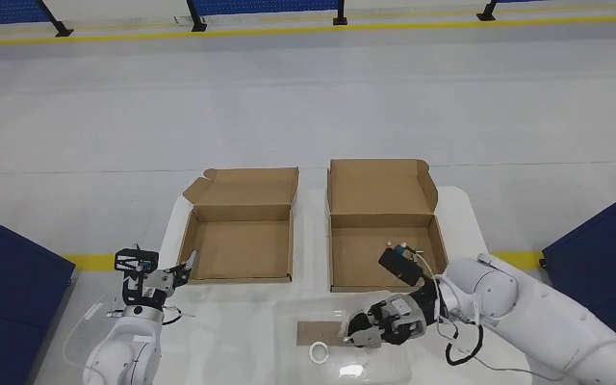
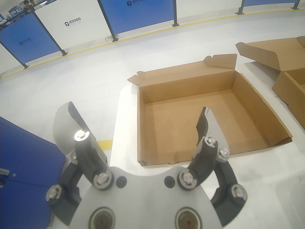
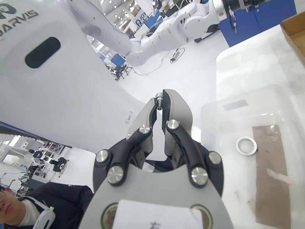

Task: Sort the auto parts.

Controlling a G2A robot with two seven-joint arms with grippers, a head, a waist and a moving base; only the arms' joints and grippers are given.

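My right gripper (image 3: 159,103) is shut on a small silver bolt (image 3: 159,100), held above the clear plastic tray (image 1: 404,361) at the table's front. In the top view that gripper (image 1: 354,332) hovers over the tray's middle. A white ring (image 1: 320,353) lies in the tray beside a brown strip; the right wrist view shows the ring (image 3: 246,146) too. My left gripper (image 2: 140,117) stands open with nothing in it, near the table's left edge, in front of the left cardboard box (image 2: 274,117). The top view places that gripper (image 1: 171,274) beside the left box (image 1: 241,252).
Two open cardboard boxes sit side by side at the table's back, the right box (image 1: 385,255) just behind the tray. Blue cabinets (image 1: 24,289) flank the table on both sides. A bare white strip of tabletop lies between the left gripper and the tray.
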